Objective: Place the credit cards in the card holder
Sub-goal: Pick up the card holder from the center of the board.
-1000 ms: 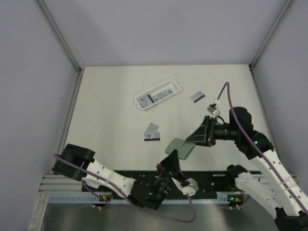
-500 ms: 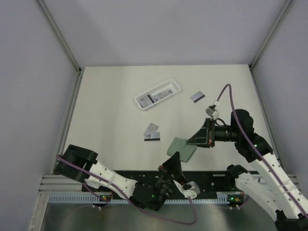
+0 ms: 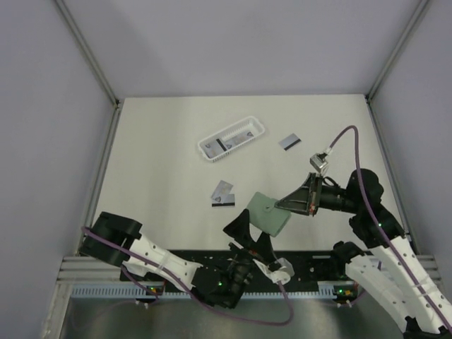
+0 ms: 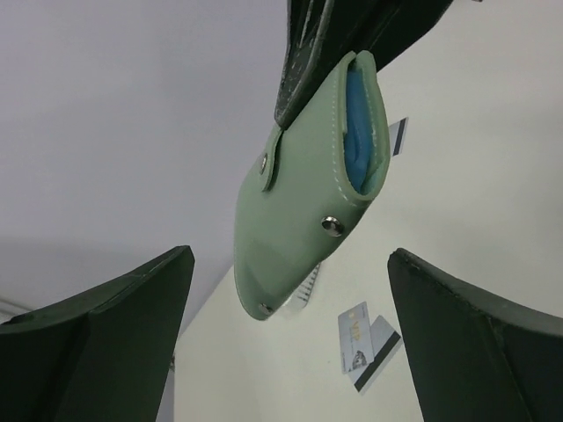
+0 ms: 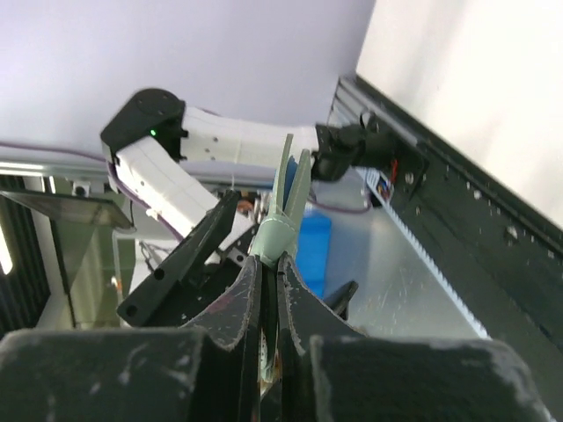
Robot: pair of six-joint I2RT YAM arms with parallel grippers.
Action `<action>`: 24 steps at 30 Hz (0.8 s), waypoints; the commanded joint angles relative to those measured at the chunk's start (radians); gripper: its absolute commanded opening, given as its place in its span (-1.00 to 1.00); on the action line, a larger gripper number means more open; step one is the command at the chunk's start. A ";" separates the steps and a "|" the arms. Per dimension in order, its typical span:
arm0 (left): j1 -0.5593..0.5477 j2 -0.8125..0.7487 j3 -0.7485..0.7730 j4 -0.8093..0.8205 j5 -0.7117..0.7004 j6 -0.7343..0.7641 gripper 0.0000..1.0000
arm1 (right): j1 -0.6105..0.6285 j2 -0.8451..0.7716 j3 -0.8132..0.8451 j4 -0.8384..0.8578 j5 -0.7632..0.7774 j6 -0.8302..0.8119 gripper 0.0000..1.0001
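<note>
Since the earlier frame, the left gripper has released the card holder and its jaws now stand wide apart, either side of the holder without touching it. The right gripper has closed and is clamped on the holder's right edge, carrying it alone above the near middle of the table. In the left wrist view the holder hangs from that pinch with its pale blue inside showing at the mouth.

No credit cards are seen in it. Two cards lie overlapped just left of the holder, one card lies just right of the basket, and more sit in the white basket.

Assessment: handover complete, left arm free to fetch a card; insertion not yet begun
</note>
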 commanded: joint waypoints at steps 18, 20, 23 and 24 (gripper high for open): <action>0.460 -0.938 -0.098 -1.028 0.947 -1.867 0.96 | 0.008 -0.207 -0.200 0.647 0.433 -0.011 -1.00; 0.489 -0.890 -0.116 -0.923 1.065 -1.910 0.96 | 0.008 -0.205 -0.237 0.765 0.426 0.047 -1.00; 0.547 -0.791 -0.155 -0.727 1.242 -2.002 0.96 | 0.008 -0.196 -0.287 0.913 0.421 0.113 -1.00; 0.567 -0.756 -0.170 -0.651 1.297 -2.038 0.95 | 0.008 -0.196 -0.300 0.949 0.417 0.126 -1.00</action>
